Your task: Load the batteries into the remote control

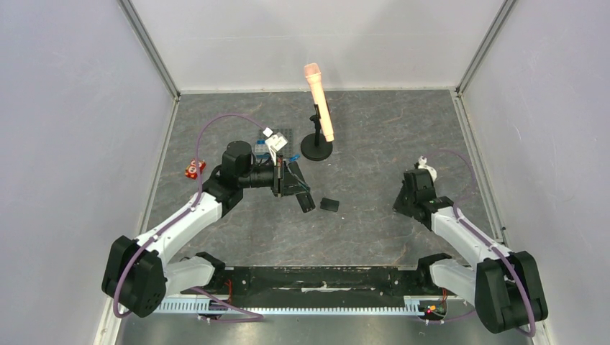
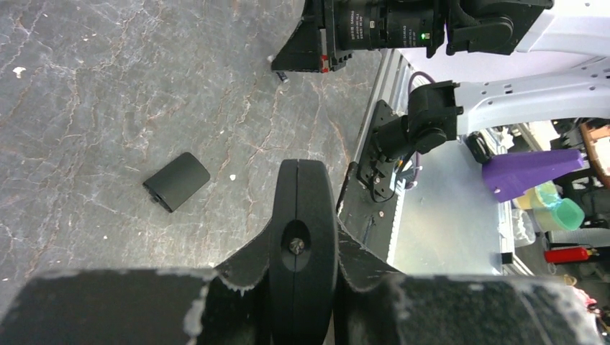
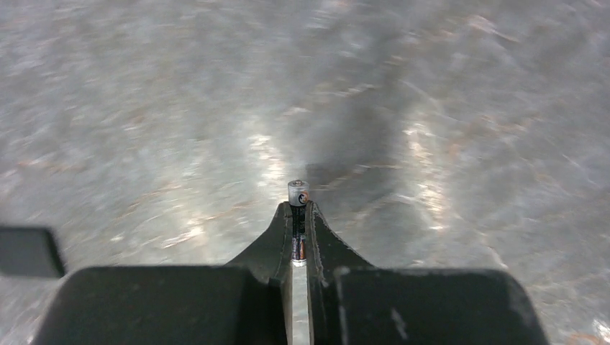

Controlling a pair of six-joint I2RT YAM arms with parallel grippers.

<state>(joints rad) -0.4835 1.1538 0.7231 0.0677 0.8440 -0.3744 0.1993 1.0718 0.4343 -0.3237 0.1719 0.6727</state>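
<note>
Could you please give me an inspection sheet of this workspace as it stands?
Surface: grey marbled table top, pale specks.
Job's things: slim flat black plastic remote control in left gripper; tiny dark cylindrical battery in right gripper; small flat black square piece lying loose.
Clutter: peach microphone on black stand; small red item; bluish gridded piece.
Grippers: left shut on remote; right shut on battery.
Cables: purple cable looping along each arm.
Surroundings: pale grey walls.

Legible text: none in any view.
Battery (image 3: 298, 192): a small red and dark mark on its wrap, too small to read.
Camera barrel (image 2: 378, 25): fine pale print beside a green dot, blurred past reading.
</note>
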